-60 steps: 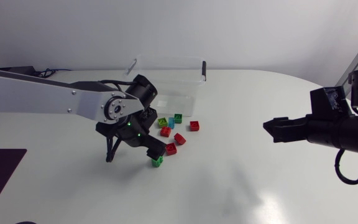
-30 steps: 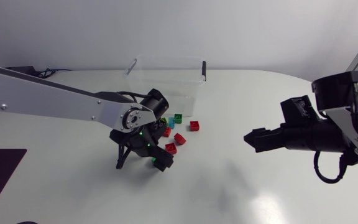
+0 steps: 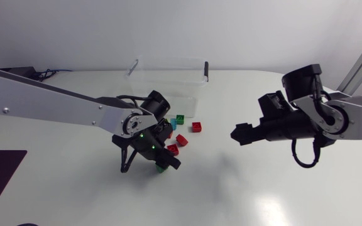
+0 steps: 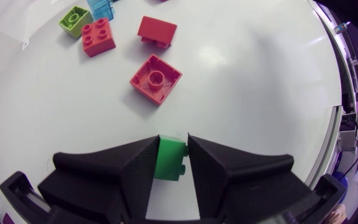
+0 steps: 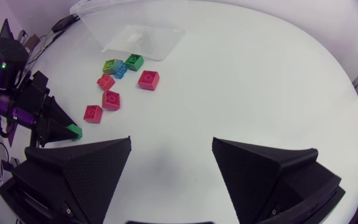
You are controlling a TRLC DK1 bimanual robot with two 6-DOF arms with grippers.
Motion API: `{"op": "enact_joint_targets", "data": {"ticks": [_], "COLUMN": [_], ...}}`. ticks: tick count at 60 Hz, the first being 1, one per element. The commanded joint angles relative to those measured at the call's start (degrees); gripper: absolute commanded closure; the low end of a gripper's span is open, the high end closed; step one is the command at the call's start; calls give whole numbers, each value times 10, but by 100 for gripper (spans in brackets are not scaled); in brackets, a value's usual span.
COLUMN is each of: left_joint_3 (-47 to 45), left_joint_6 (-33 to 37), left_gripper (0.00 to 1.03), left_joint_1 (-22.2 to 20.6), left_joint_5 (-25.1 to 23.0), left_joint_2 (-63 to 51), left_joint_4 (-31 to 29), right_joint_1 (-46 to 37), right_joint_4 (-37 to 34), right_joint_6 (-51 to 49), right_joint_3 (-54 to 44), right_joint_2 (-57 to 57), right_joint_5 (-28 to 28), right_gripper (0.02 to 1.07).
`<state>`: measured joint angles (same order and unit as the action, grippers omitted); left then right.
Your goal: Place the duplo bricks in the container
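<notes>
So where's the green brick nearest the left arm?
The green brick is gripped between the fingers of the left gripper, left of centre in the head view, with an upturned red brick ahead.

My left gripper sits low over a green brick — red bricks just beside, container behind.

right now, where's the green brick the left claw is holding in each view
Head view: the green brick peeks out under the left claw, near the table's middle.
Left wrist view: the brick is clamped between the claw's fingers.
Right wrist view: the brick is far across the table, at the left claw's tip.
Shared landmark: the red brick nearest it.
</notes>
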<state>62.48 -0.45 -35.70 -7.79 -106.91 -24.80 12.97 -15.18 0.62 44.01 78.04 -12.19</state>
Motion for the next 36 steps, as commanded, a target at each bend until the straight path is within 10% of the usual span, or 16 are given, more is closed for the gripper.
{"op": "enact_joint_targets", "data": {"ticks": [1,36], "left_joint_3": [-18,17], "left_joint_6": [-7,15], "left_gripper": [79,80], "left_joint_1": [5,62], "left_joint_5": [-7,16], "left_joint_2": [3,203], "left_joint_4": [-4,-46], "right_joint_1": [15,101], "right_joint_4": [7,35], "right_joint_6": [18,47], "right_joint_3": [24,165], "right_joint_2": [33,241], "right_joint_5": [4,72], "right_gripper": [13,13]}}
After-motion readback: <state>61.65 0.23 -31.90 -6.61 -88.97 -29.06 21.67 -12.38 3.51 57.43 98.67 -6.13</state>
